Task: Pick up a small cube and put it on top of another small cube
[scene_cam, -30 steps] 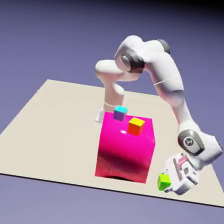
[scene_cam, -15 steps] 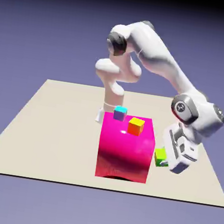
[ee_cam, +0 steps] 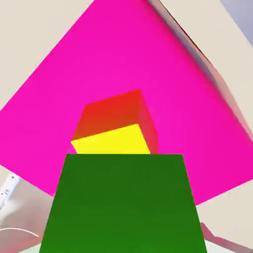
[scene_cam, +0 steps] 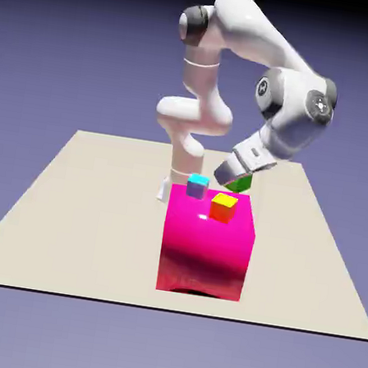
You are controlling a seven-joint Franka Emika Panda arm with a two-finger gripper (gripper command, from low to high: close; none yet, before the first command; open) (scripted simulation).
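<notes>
Carrying the small lime-green cube (scene_cam: pixel 239 181) clamped between its fingers, the end effector (scene_cam: pixel 235 177) hangs in the air just above the big magenta block (scene_cam: pixel 207 245) that stands on the worktop (scene_cam: pixel 75 213). The pick-up looks done; the placing is left. In the hand view the green cube (ee_cam: pixel 121 202) fills the foreground, with the orange cube with a yellow top (ee_cam: pixel 116 126) directly ahead on the block. The purple cube with a cyan top (scene_cam: pixel 197 186) sits near it, apart. The target sits well in from the block's edge on the exterior view's right, so the descent has room to spare.
</notes>
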